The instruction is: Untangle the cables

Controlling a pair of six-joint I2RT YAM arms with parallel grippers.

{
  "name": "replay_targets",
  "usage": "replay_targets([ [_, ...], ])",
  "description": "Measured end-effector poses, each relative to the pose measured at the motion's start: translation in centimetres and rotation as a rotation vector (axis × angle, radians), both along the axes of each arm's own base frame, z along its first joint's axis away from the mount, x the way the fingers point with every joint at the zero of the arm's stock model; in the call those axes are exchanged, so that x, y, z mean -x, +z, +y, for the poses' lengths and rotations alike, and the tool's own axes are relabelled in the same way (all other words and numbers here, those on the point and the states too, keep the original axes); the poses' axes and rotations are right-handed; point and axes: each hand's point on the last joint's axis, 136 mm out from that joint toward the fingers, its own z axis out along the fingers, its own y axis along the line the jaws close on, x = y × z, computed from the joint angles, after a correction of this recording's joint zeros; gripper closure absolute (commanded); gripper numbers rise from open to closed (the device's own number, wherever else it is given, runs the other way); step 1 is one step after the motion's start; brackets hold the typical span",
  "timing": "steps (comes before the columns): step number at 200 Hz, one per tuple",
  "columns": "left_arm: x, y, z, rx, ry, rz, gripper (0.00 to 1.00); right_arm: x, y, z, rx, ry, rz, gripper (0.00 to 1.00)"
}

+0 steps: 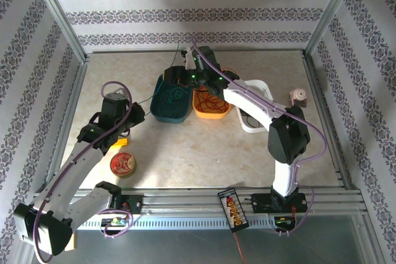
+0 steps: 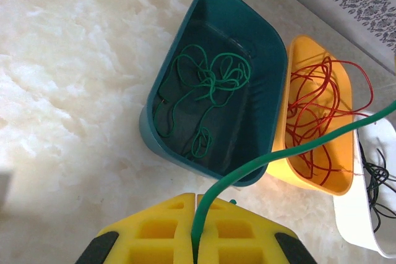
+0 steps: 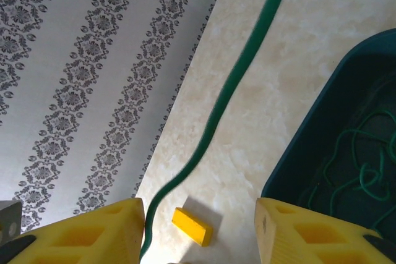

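Left gripper [image 2: 195,205] is clamped on the green cable [image 2: 291,146], whose bulk lies coiled in the teal bin [image 2: 266,109] at its 12 o'clock; right gripper [image 3: 199,209], jaws half apart and empty, has the free strand just inside its 9 o'clock finger [image 3: 80,233] and would best centre it before closing.

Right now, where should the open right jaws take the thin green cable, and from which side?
Probably the single free stretch of the thin green cable beside the dark teal plastic bin, from the right: it runs alone there, whereas the length in the bin is looped.
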Motion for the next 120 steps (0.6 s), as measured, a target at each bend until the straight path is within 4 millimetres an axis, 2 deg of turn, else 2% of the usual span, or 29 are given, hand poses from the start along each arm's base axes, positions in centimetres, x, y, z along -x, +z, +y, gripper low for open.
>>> replay_targets([
  [25,0.0,0.1,-0.2,0.008,-0.009,-0.001,1.0,-0.8,-0.3,0.7,-0.018,-0.004,0.009,0.57],
  [38,0.1,0.0,-0.3,0.012,-0.015,0.001,1.0,-1.3,-0.4,1.0,-0.027,-0.008,0.013,0.73],
  [46,0.1,-0.1,-0.4,0.014,-0.017,0.002,1.0,-1.5,-0.4,1.2,-0.031,-0.008,0.009,0.87],
  [58,0.1,-0.4,-0.4,0.014,-0.018,0.004,1.0,-1.6,-0.3,1.3,-0.037,-0.011,0.012,1.0],
  [93,0.1,-0.6,-0.4,0.014,-0.019,0.007,1.0,-1.4,-0.5,1.5,-0.016,0.007,-0.006,1.0],
  [120,-0.1,-0.2,-0.5,0.027,-0.015,-0.01,1.0,0.1,-2.9,1.0,0.077,0.059,-0.021,1.0],
])
